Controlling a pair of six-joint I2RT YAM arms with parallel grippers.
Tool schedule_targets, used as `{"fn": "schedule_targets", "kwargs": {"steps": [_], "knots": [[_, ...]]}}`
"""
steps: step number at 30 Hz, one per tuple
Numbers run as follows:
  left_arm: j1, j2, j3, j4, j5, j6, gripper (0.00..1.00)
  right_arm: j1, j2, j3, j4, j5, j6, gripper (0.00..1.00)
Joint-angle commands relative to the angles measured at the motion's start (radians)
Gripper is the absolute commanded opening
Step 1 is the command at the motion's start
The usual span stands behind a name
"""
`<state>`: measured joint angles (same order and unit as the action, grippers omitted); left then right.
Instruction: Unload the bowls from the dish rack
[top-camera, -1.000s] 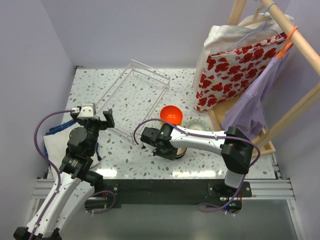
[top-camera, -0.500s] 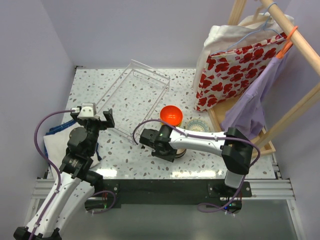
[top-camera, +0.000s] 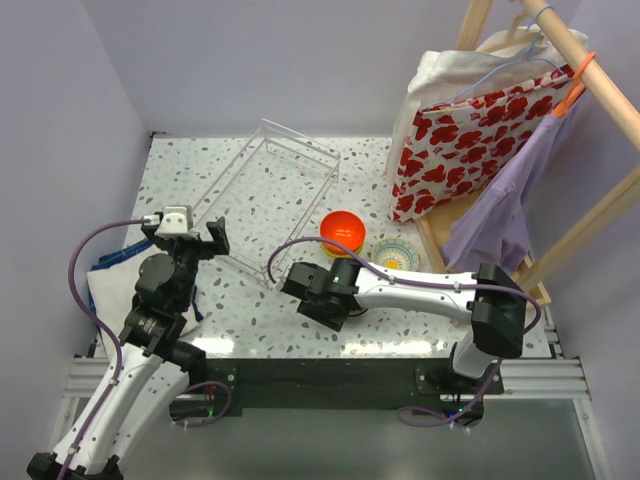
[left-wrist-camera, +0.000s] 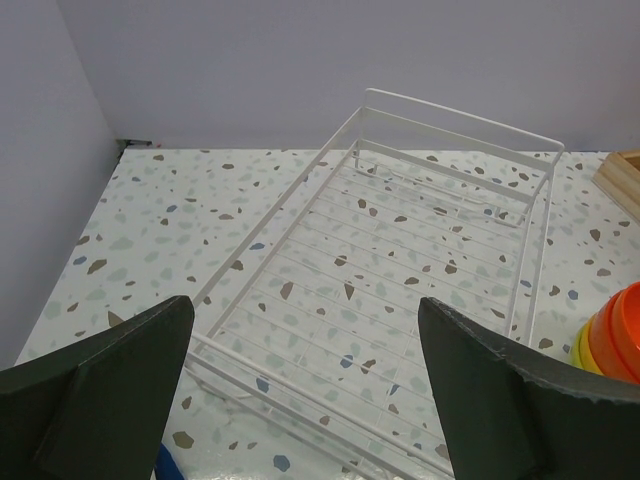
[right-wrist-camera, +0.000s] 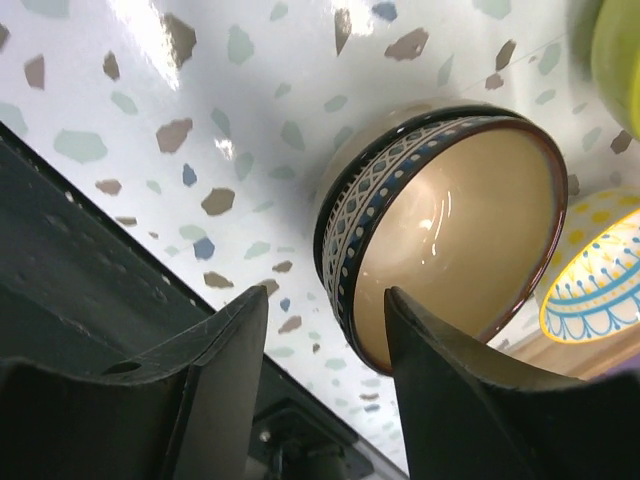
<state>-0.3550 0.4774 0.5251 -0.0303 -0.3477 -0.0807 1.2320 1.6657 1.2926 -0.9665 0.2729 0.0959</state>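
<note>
Left fingers (left-wrist-camera: 120, 385) are gaping wide before the white wire dish rack (left-wrist-camera: 390, 290) on the speckled counter's (top-camera: 200, 160) left. Only the right wrist camera is showing spread right fingers (right-wrist-camera: 445, 400) straddling a glossy round tan bowl's (right-wrist-camera: 450, 230) rim.

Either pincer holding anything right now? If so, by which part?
Nothing is held. The left pincer is open above the dish rack. The right pincer is open, and the tan bowl sits just past its fingertips, ungripped.

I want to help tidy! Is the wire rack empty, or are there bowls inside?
Empty. The dish rack shows only bare wires with the speckled table beneath; the stacked bowls sit outside it.
</note>
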Motion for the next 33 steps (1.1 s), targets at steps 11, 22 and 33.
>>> {"fn": "schedule_targets", "kwargs": {"steps": [11,22,33], "knots": [[-0.002,0.0,-0.002,0.053,0.006,0.022,1.0,0.009,-0.171,-0.306,0.434,0.115,0.119,0.57],[-0.002,0.013,0.0,0.049,0.01,0.012,1.0,0.009,-0.306,-0.434,0.566,0.193,0.156,0.58],[-0.002,-0.029,0.082,-0.072,-0.016,-0.011,1.0,0.006,-0.618,-0.401,0.589,0.357,0.053,0.87]]}}
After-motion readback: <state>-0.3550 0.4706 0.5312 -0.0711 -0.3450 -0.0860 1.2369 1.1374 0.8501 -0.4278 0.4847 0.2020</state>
